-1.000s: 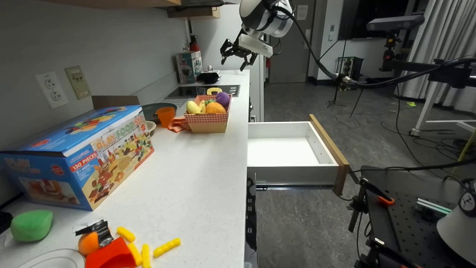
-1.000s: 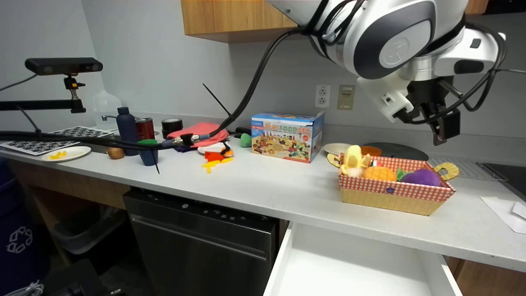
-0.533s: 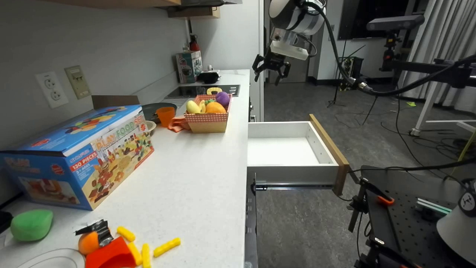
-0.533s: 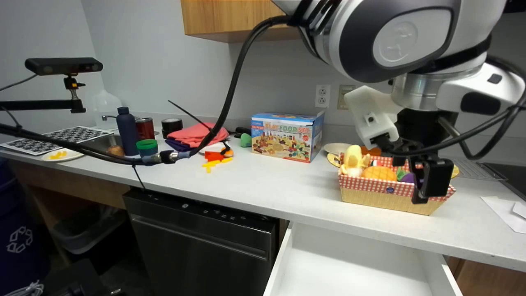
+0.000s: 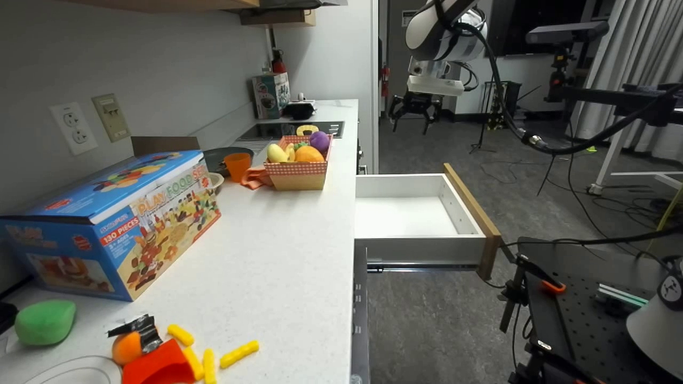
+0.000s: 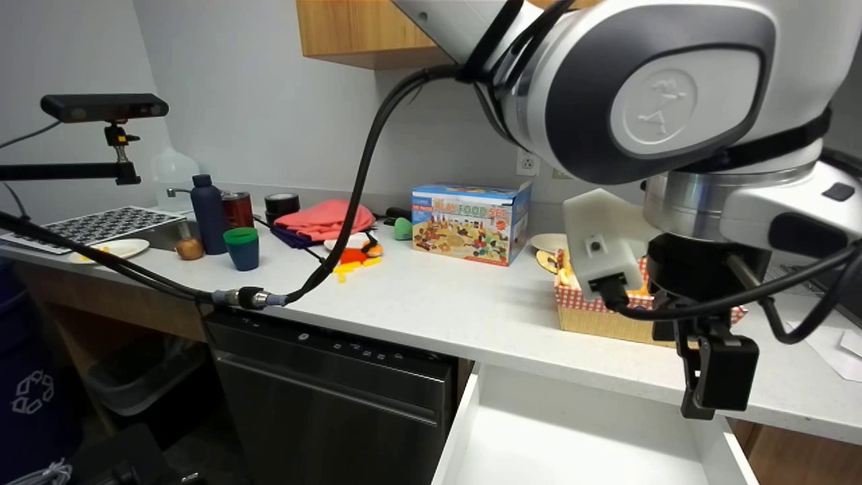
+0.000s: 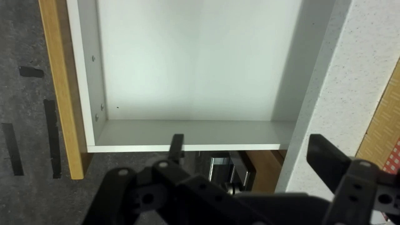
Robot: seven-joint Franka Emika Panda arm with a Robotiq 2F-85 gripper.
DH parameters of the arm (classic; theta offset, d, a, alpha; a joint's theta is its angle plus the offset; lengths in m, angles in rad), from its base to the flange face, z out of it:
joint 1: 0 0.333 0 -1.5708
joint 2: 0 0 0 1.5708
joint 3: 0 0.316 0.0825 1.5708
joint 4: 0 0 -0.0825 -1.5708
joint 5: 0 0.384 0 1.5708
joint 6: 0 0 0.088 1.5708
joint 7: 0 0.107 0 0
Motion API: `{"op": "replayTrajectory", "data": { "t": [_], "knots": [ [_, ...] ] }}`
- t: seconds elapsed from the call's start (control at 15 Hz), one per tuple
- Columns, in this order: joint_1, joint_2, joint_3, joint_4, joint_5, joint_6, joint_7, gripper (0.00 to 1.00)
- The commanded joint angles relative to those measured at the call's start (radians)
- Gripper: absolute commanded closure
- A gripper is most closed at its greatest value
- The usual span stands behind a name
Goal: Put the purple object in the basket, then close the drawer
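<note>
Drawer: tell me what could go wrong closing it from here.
In the wrist view, the wooden front of the drawer lies left of the open gripper; a push from here could miss it.
One finger overlaps the counter there; lowering straight down might strike it.
In an exterior view, the purple object rises above the rim of the basket; a bump could roll it out.

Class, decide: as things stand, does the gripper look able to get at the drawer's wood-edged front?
Probably yes: the gripper stands open and holds nothing, and no object shows between it and that wood-edged front. It would likely need to come lower first.
</note>
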Motion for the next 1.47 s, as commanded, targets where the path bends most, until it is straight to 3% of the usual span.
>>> {"op": "replayTrajectory", "data": {
  "t": [0.0, 0.67, 0.87, 1.2, 1.27, 1.4],
  "knots": [
    [0.023, 0.001, -0.018, 0.016, -0.028, -0.027, -0.017, 0.00],
    [0.009, -0.092, 0.001, -0.239, -0.084, -0.171, -0.455, 0.00],
    [0.006, -0.118, -0.028, -0.292, -0.187, -0.251, -0.548, 0.00],
    [-0.001, -0.102, -0.074, -0.307, -0.399, -0.361, -0.623, 0.00],
    [0.004, -0.089, -0.062, -0.294, -0.340, -0.336, -0.590, 0.00],
    [0.003, -0.086, -0.066, -0.297, -0.348, -0.337, -0.590, 0.00]
  ]
}}
